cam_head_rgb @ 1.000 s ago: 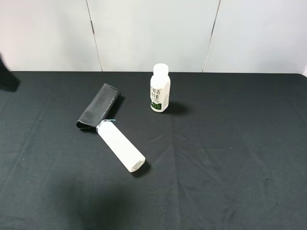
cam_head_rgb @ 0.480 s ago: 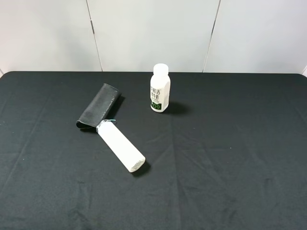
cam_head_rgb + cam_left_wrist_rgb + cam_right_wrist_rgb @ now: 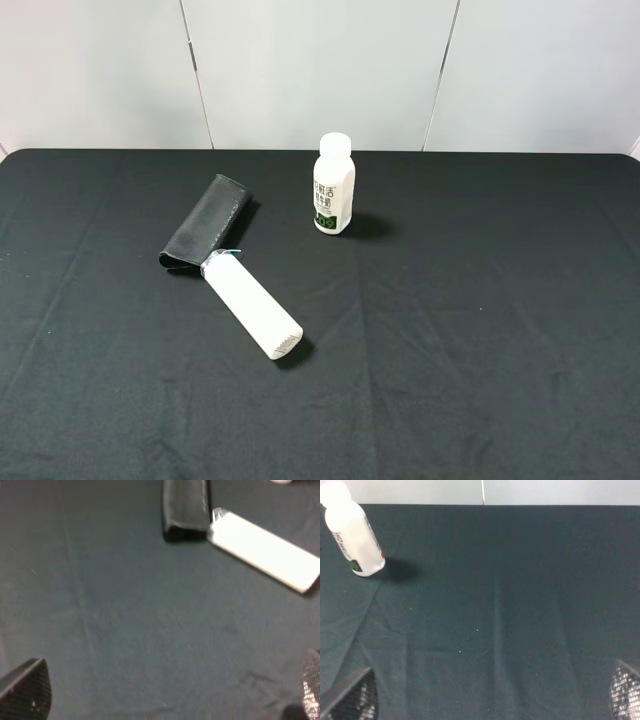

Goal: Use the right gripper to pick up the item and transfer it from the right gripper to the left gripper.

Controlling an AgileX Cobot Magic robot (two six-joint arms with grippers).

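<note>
The black glasses case (image 3: 205, 222) lies flat on the black cloth at the left centre of the high view, its near end touching the white tube (image 3: 252, 305). It also shows in the left wrist view (image 3: 185, 505). Neither arm shows in the high view. My left gripper (image 3: 165, 690) is open and empty, hanging above bare cloth well short of the case; only its fingertips (image 3: 25, 690) show. My right gripper (image 3: 492, 695) is open and empty over bare cloth, far to the right of the case; its fingertips (image 3: 355, 697) show at the frame corners.
A white capped bottle (image 3: 333, 185) stands upright at the back centre, also in the right wrist view (image 3: 351, 530). The white tube also shows in the left wrist view (image 3: 265, 550), lying diagonally. A white panelled wall (image 3: 320, 70) bounds the table's far edge.
A dark shape at the far left edge of the high view one second ago has gone out of frame. The case, tube and bottle have not moved.
</note>
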